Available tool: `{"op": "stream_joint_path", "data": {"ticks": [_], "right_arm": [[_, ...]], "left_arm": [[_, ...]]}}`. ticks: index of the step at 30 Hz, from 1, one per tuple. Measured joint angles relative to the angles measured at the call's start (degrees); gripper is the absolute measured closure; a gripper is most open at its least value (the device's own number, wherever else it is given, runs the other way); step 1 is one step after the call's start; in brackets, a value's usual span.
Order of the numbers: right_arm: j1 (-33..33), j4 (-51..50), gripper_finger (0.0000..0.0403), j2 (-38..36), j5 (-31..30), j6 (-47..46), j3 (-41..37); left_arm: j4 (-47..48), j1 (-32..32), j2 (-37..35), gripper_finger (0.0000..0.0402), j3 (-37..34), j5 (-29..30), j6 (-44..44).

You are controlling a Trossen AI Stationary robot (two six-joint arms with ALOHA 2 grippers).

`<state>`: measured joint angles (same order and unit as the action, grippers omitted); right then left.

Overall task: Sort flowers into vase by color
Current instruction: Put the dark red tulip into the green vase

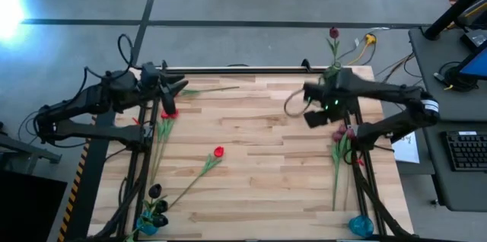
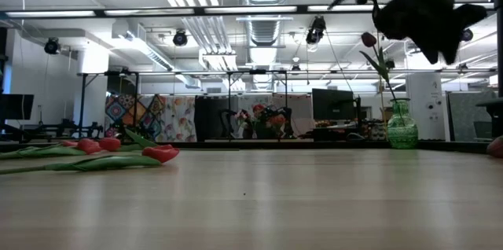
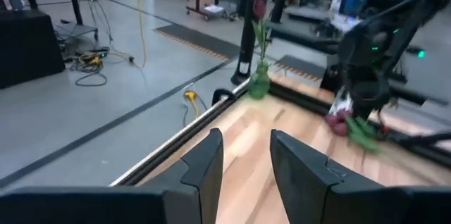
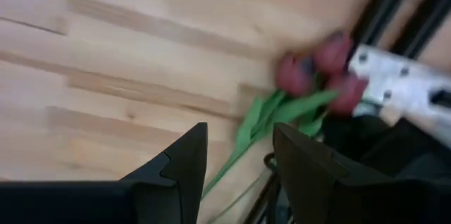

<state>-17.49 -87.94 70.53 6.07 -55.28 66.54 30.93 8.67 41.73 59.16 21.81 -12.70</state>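
Writing: none readable anywhere. Right gripper (image 4: 236, 164) spread empty above dark maroon tulip-like flowers (image 4: 317, 72); left gripper (image 3: 243, 160) spread too.

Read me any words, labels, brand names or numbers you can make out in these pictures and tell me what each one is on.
No text is readable in any view.
The sheet of paper by the keyboard may carry print, but it is too small to read.
The flowers, green vase and table show no labels.
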Motion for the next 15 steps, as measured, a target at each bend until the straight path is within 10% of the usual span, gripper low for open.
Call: {"op": "stream_joint_path", "data": {"ticks": [15], "right_arm": [[7.64,13.23,0.0199,5.59,0.65,-19.95,-23.84]], "left_arm": [[-2.3,-0.39,0.51,0.0295,-8.64,-10.21,-1.67]]}}
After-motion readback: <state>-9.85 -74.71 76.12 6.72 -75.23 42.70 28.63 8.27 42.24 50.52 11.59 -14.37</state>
